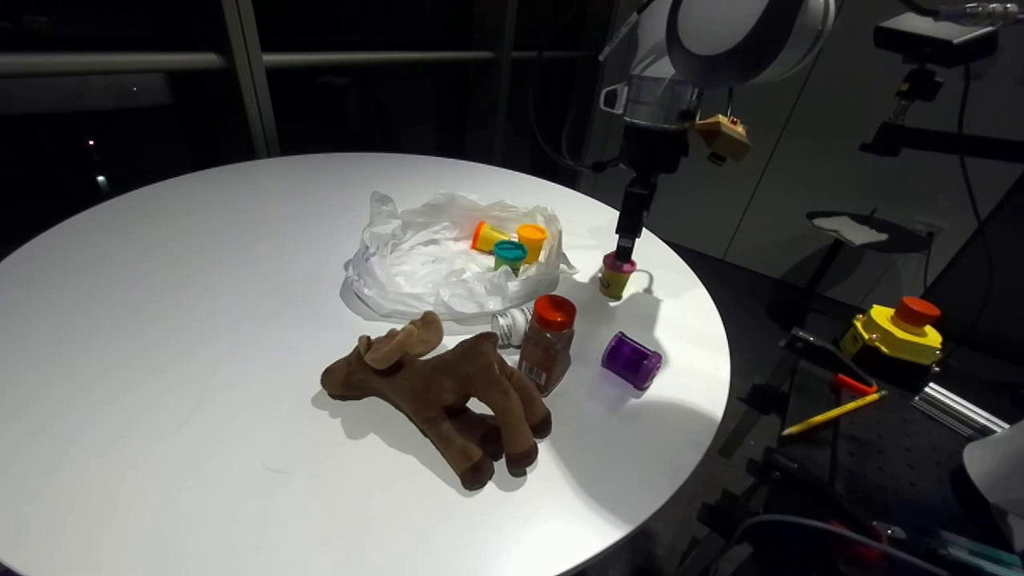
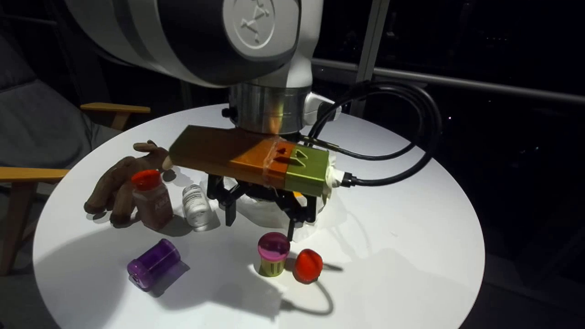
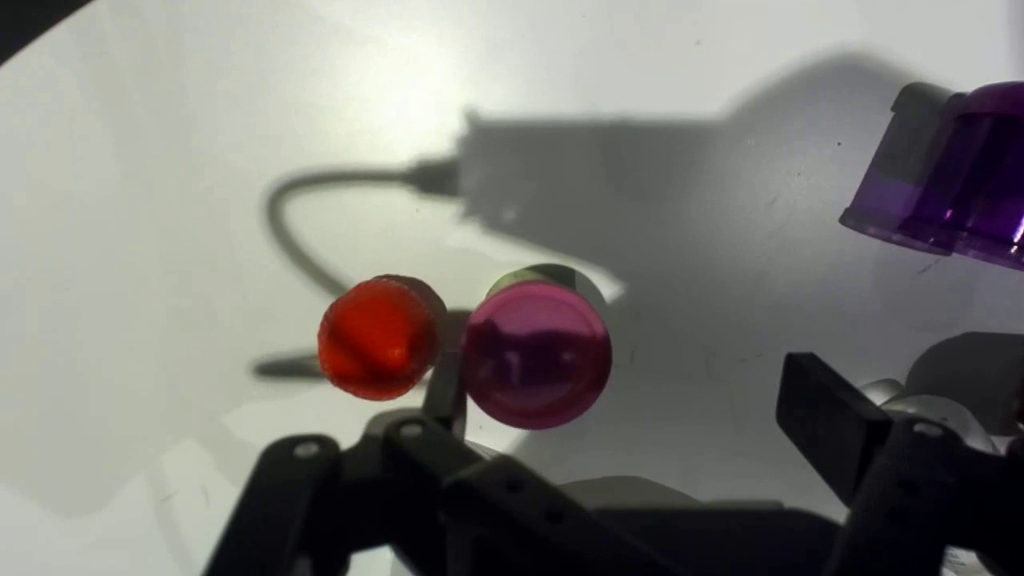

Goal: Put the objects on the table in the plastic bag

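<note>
The white plastic bag [image 1: 380, 280] lies open with several play-dough cups in it, among them a teal-lidded cup [image 1: 510, 254]. My gripper [image 3: 628, 380] is open and empty, pointing down. A pink-lidded cup [image 3: 538, 356] stands upright below its fingers, nearer to one of them. A red object [image 3: 376, 340] stands outside that finger; it also shows in an exterior view [image 2: 308, 266]. A purple container [image 1: 632, 360] lies on its side. A white bottle [image 2: 197, 208], a red-lidded jar [image 1: 548, 352] and a brown plush moose [image 1: 448, 384] are on the table.
The round white table [image 1: 200, 320] has its edge near the pink-lidded cup and the purple container. The jar, white bottle and moose stand close together beside the bag. A grey chair [image 2: 41, 123] with wooden arms is beyond the table. The arm's black cable [image 2: 429, 123] loops beside the gripper.
</note>
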Robot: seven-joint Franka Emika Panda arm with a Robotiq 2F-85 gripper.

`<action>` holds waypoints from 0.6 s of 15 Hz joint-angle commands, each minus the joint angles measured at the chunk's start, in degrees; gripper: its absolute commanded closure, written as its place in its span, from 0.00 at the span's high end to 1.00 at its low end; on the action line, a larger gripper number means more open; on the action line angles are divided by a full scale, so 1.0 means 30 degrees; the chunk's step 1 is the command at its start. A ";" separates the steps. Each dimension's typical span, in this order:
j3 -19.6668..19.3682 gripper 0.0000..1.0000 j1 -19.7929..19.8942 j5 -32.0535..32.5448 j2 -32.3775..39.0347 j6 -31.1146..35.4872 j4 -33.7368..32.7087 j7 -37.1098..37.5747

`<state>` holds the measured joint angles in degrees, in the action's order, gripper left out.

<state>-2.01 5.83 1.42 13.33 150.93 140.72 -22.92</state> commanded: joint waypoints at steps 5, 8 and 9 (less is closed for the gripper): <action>0.0799 1.00 0.1197 -0.0775 0.1444 0.0901 -0.0225 -0.1308; 0.1108 1.00 0.1568 -0.0925 0.1643 0.1323 -0.0305 -0.1522; 0.1190 1.00 0.1663 -0.0938 0.1663 0.1524 -0.0302 -0.1550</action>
<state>-0.04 9.11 0.53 17.89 153.50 140.54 -25.38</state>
